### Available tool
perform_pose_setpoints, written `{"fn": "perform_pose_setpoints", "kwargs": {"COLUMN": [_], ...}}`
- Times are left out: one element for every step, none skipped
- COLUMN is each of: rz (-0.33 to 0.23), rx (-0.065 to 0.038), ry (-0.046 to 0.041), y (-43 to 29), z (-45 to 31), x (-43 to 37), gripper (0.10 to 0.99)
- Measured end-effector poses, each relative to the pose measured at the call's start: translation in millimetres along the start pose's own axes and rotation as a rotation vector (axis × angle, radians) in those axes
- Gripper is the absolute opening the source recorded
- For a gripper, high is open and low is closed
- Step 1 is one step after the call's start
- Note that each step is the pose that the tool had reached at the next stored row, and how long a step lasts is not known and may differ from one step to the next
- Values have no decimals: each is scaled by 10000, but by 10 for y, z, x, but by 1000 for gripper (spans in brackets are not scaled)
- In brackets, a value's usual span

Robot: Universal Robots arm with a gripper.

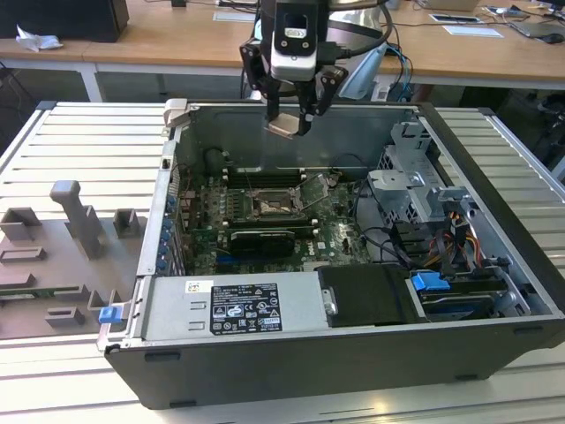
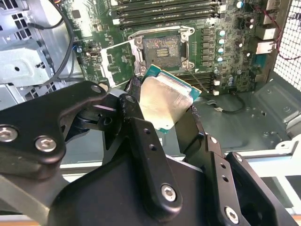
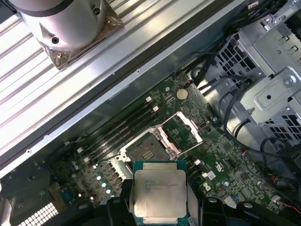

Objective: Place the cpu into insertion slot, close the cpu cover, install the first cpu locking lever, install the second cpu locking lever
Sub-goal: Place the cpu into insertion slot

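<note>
The cpu (image 1: 285, 127) (image 2: 165, 100) (image 3: 159, 190), a flat square chip with a pale metal top and green edge, hangs in the air above the open computer case. My gripper (image 1: 288, 124) (image 2: 162, 110) (image 3: 159, 200) is shut on it, black fingers (image 2: 136, 127) on two opposite edges. Below it on the green board lies the insertion slot (image 1: 268, 207) (image 2: 162, 47) (image 3: 146, 151), dark and uncovered. The cpu cover (image 2: 114, 63) (image 3: 182, 129) stands swung open beside the slot. A thin locking lever (image 1: 311, 188) sticks up next to the socket.
Long black memory slots (image 1: 265, 175) (image 2: 164, 12) run beside the socket. A metal drive cage (image 1: 415, 177) (image 3: 268, 89) with cables fills the case at the exterior view's right, a power supply (image 1: 234, 305) the front. A grey fixture tray (image 1: 62, 256) lies left of the case.
</note>
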State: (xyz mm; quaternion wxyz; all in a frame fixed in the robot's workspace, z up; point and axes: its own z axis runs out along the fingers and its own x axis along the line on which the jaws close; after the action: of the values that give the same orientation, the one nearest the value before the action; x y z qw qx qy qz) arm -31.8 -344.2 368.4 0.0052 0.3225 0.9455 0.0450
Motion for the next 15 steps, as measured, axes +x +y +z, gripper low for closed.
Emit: {"fn": "perform_pose_setpoints", "kwargs": {"rz": [90, 150, 232, 341, 399, 502, 611, 767, 1008, 1141, 1194, 1297, 1361, 1451, 1575], "rx": [3, 6, 9, 13, 14, 13, 12, 9, 3, 1, 0, -3, -4, -6, -9], "ry": [-10, -19, -26, -29, -33, -40, -49, -63, -84, -95, -100, -109, -115, -123, -133], "y": [-2, -3, -3, -4, -4, -5, -5, -5, -6, -6, -6, -6, -5, -2, -1], "z": [13, 24, 33, 40, 44, 49, 51, 53, 57, 58, 59, 60, 60, 61, 62], "x": [-1, -1, -1, -1, -1, -1, -1, -1, -1, -1, -1, -1, -2, -6, -7], "gripper": [537, 537, 537, 537, 537, 537, 537, 537, 537, 537, 537, 537, 537, 537, 537]}}
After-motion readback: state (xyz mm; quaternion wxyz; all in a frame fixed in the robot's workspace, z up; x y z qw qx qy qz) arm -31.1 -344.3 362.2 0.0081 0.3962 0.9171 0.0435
